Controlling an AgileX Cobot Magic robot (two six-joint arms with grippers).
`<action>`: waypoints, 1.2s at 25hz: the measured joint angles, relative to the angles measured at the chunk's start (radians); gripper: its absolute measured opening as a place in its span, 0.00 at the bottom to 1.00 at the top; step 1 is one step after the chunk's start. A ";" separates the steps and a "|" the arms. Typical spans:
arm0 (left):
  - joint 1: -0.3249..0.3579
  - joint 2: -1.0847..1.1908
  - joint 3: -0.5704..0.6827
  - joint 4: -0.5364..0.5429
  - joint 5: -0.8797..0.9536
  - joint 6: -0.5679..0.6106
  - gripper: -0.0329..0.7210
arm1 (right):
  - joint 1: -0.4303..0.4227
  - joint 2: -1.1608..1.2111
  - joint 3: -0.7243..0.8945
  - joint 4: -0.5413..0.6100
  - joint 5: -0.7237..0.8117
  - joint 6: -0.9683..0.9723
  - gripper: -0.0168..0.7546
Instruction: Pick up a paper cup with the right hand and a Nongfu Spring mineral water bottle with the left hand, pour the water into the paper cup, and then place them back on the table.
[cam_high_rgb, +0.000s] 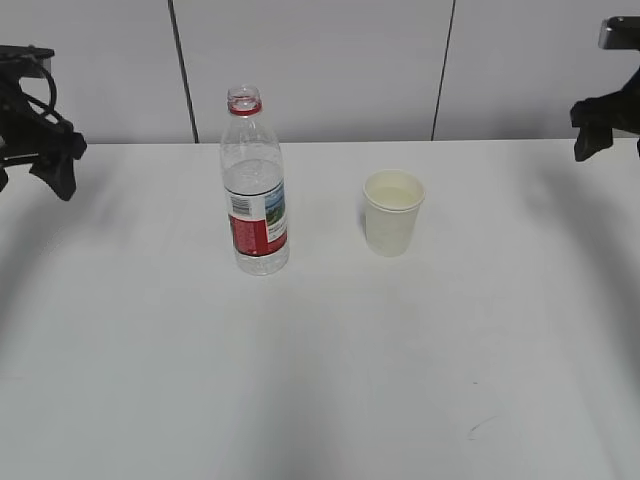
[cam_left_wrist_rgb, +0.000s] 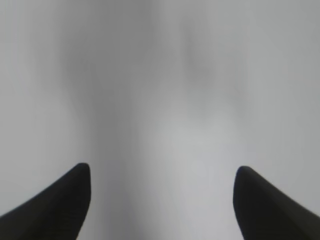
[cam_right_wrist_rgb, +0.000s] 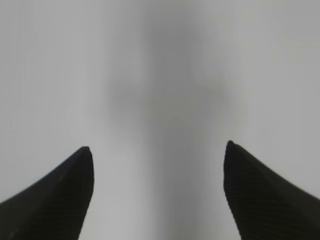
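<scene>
- The bottle (cam_high_rgb: 256, 190) is standing capless on the table (cam_high_rgb: 320, 380), about half full of water (cam_high_rgb: 252, 180).
- The paper cup (cam_high_rgb: 393, 212) is sitting at its 3 o'clock, apart, holding some liquid.
- All the views are showing the left hand (cam_left_wrist_rgb: 161, 172) and right hand (cam_right_wrist_rgb: 159, 150) with jaws spread, empty.

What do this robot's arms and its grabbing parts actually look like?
Only bits show. The left end effector is matte black and angular, with a black cable looping above it. The right end effector is also black, with a grey-silver block above. From each wrist camera, two dark, tapering fingertips with rounded points frame the white table.
</scene>
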 joint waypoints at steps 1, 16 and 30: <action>0.000 0.000 -0.029 -0.004 0.047 0.001 0.74 | 0.000 0.000 -0.034 0.026 0.053 -0.030 0.79; -0.001 -0.109 -0.297 -0.069 0.228 0.023 0.74 | 0.000 0.000 -0.347 0.250 0.474 -0.116 0.79; -0.001 -0.375 -0.008 -0.046 0.234 0.023 0.74 | 0.000 -0.224 -0.183 0.223 0.482 -0.206 0.78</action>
